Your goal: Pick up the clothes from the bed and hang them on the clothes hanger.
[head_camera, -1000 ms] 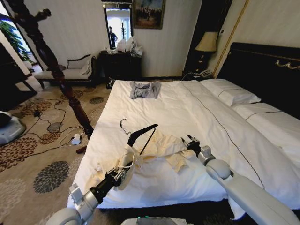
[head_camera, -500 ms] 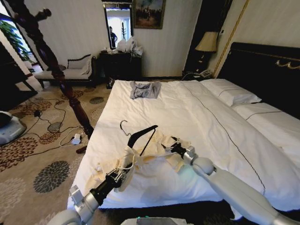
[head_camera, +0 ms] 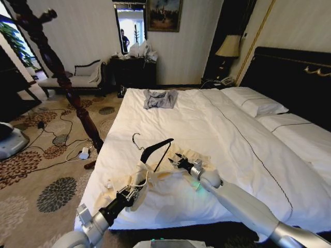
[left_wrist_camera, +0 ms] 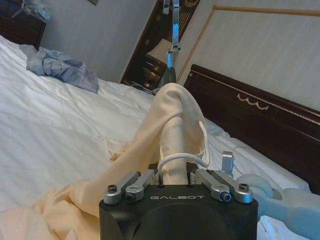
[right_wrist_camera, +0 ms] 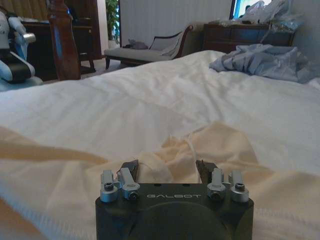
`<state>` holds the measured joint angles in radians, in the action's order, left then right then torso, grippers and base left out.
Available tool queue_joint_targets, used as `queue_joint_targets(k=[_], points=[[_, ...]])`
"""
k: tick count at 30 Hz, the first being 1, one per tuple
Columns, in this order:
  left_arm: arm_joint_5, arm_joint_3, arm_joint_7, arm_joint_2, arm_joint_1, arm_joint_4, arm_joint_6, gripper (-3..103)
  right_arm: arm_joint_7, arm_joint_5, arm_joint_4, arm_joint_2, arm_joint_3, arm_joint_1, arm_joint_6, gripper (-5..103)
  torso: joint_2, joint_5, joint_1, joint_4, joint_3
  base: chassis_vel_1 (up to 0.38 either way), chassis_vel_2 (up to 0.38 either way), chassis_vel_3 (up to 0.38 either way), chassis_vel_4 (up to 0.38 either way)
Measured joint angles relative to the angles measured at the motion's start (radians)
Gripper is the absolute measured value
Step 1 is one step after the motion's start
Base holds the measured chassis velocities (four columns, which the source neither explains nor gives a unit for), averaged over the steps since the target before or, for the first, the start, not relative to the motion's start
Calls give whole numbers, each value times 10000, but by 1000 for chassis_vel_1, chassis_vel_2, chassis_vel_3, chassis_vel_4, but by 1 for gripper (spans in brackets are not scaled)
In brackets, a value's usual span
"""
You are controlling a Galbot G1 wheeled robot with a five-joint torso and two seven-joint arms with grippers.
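Observation:
The cream shirt (head_camera: pixel 182 166) lies crumpled near the foot of the white bed (head_camera: pixel 207 119). One part of it is draped over the lower arm of the black clothes hanger (head_camera: pixel 156 146), whose wire hook (head_camera: pixel 135 139) points away from the headboard. My left gripper (head_camera: pixel 135 191) is shut on that fabric-covered hanger arm (left_wrist_camera: pixel 172 125) and holds the hanger tilted up off the sheet. My right gripper (head_camera: pixel 175 160) is open just above the shirt (right_wrist_camera: pixel 220 145), close to the hanger's upper arm; its fingertips (right_wrist_camera: pixel 131 167) stand apart with loose folds between them.
A grey-blue garment (head_camera: pixel 160 98) lies farther up the bed. The dark turned-wood coat stand (head_camera: pixel 62 77) rises off the bed's left side, with cables and a power strip (head_camera: pixel 84 153) on the carpet. Pillows (head_camera: pixel 253 102) and the dark headboard (head_camera: pixel 295 77) are on the right.
My right gripper has slid left across the shirt, from its right edge to near the hanger. The left gripper and the hanger have not moved.

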<state>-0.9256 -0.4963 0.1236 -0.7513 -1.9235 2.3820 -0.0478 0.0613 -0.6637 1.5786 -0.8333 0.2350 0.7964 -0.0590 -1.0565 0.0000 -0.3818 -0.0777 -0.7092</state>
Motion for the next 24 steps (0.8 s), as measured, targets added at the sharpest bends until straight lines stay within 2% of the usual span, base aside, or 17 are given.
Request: queue_joint_targets(k=[5, 8, 10, 12, 15, 17, 19, 21, 24], points=[[2, 20, 2, -27, 14, -38, 6, 20, 23, 73, 75, 77, 14, 133, -26, 65, 0, -1, 0, 0, 1, 0, 0, 0, 0], [6, 29, 2, -33, 22, -45, 11, 20, 15, 86, 113, 81, 16, 178, -35, 60, 0, 0, 0, 0, 0, 0, 0, 0, 0], [7, 12, 3, -35, 12, -46, 12, 20, -13, 96, 190, 102, 7, 247, -37, 50, 0, 0, 0, 0, 0, 0, 0, 0, 0], [7, 1, 4, -39, -1, -47, 12, 20, -30, 112, 241, 118, -12, 296, -38, 50, 0, 0, 0, 0, 1, 0, 0, 0, 0], [12, -6, 9, -68, -18, -56, 13, 20, -98, 192, 435, 201, -97, 512, -38, 34, -1, 0, 0, 0, 1, 0, 0, 0, 0], [16, -4, 9, -75, -16, -62, 14, 20, -132, 238, 521, 246, -140, 603, -35, 31, 0, 0, 0, 0, 0, 0, 0, 0, 0], [18, 11, 12, -87, -3, -73, 14, 20, -191, 279, 665, 333, -201, 748, -29, 23, 0, 0, 0, 0, 1, 0, 0, 0, 0], [19, 16, 17, -88, 5, -77, 14, 20, -214, 298, 723, 374, -227, 801, -25, 23, 0, 0, 0, -1, 0, 0, 0, 0, 0], [19, 24, 18, -88, 13, -80, 14, 20, -289, 309, 859, 444, -302, 866, -19, 10, 0, 0, 0, 0, 1, 0, 0, 0, 0]])
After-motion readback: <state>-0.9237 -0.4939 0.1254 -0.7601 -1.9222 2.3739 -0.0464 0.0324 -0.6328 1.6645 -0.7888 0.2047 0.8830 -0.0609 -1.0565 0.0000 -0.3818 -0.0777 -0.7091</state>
